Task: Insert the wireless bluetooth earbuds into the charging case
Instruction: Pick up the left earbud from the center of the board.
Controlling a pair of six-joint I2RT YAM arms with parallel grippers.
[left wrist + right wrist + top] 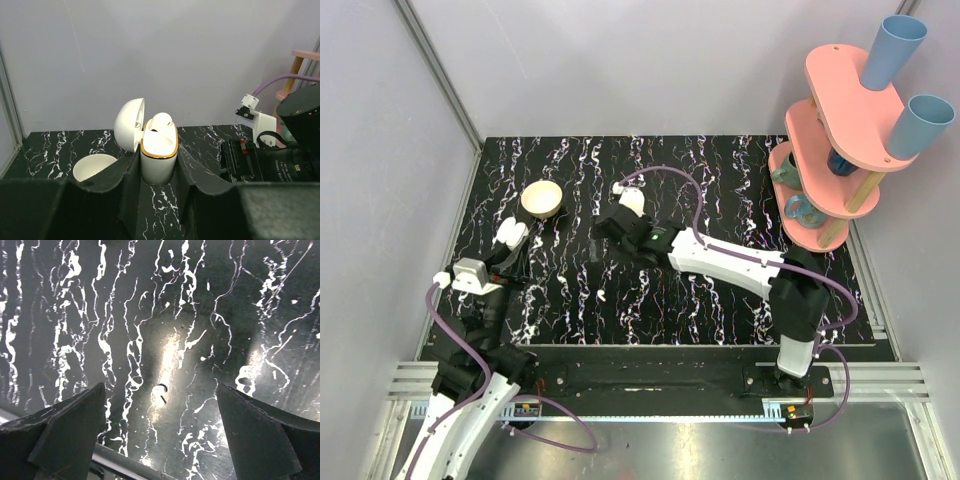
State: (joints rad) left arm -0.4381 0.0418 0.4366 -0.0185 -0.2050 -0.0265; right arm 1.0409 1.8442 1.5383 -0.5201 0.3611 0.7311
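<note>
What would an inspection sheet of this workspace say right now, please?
Surface: black marbled mat, flat.
Job's things: case open and upright, one earbud seated in it; second earbud on the mat below the right gripper.
Clutter: cream bowl on the mat beside the case.
Grippers: left gripper shut on the case; right gripper open, empty, over the mat.
Cables: purple cables loop above the right arm and beside the left.
Surroundings: pink rack with blue cups at the far right; grey walls.
</note>
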